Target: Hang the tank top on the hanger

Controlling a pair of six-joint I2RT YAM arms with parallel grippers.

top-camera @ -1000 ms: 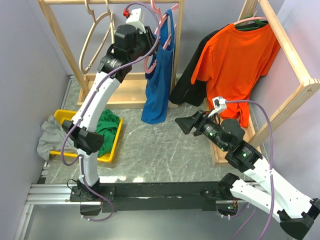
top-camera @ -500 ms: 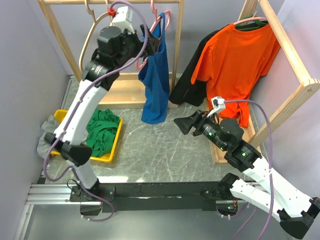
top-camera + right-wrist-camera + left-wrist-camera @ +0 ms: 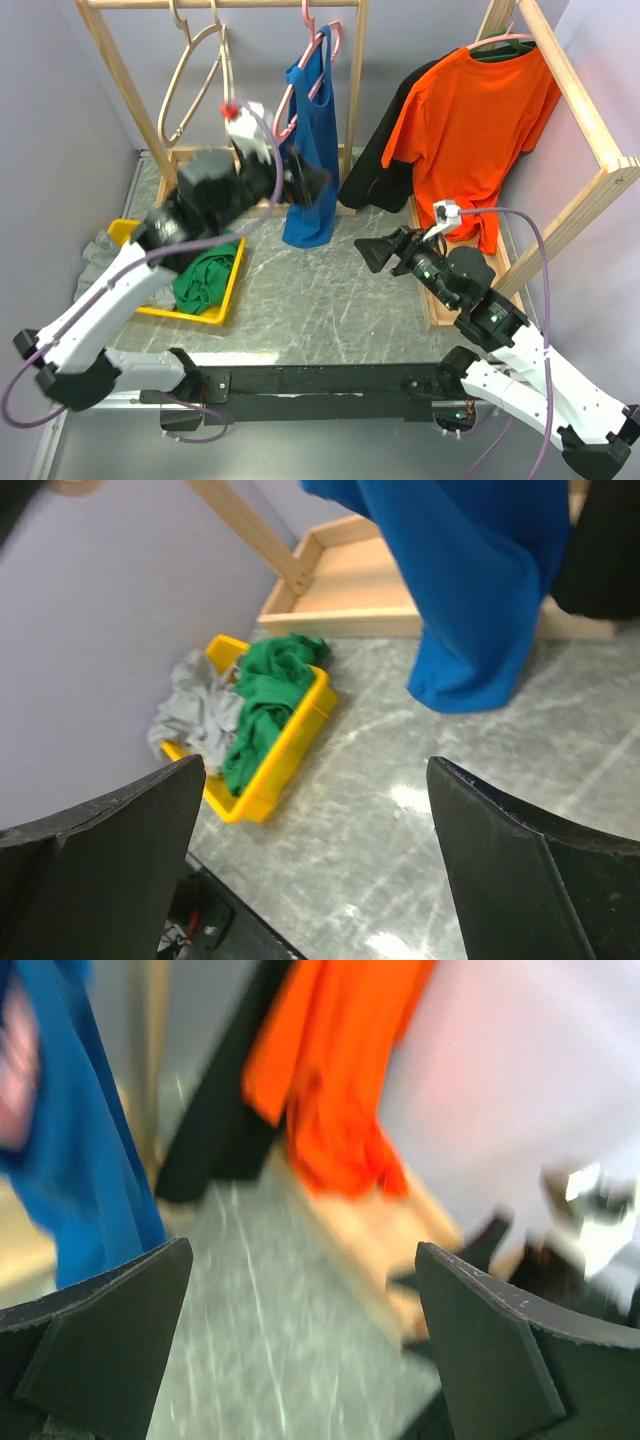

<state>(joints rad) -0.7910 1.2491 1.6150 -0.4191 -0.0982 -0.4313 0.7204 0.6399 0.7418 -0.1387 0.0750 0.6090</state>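
The royal-blue tank top [image 3: 318, 115] hangs from the pink hanger [image 3: 337, 42] on the back rail, with its hem just above the floor of the rack. My left gripper [image 3: 312, 186] is in front of the top's lower half. Its jaws are wide open and hold nothing. The left wrist view is blurred by motion and shows the tank top [image 3: 70, 1160] to the left of my left gripper [image 3: 300, 1300]. My right gripper [image 3: 374, 255] hovers well above the table, open and empty, right of the hem. In the right wrist view the tank top [image 3: 470, 590] hangs ahead of my right gripper [image 3: 315, 810].
Two pale wooden hangers [image 3: 190, 80] share the back rail. An orange t-shirt [image 3: 470, 130] and a black garment [image 3: 375, 170] hang on the right rack. A yellow bin [image 3: 228, 298] at the left holds a green garment [image 3: 205, 270] and a grey cloth [image 3: 195, 705].
My left gripper opened, let go at the hanger, and the arm swung back from the rail. The tank top stayed hanging. My right gripper opened wider and barely moved.
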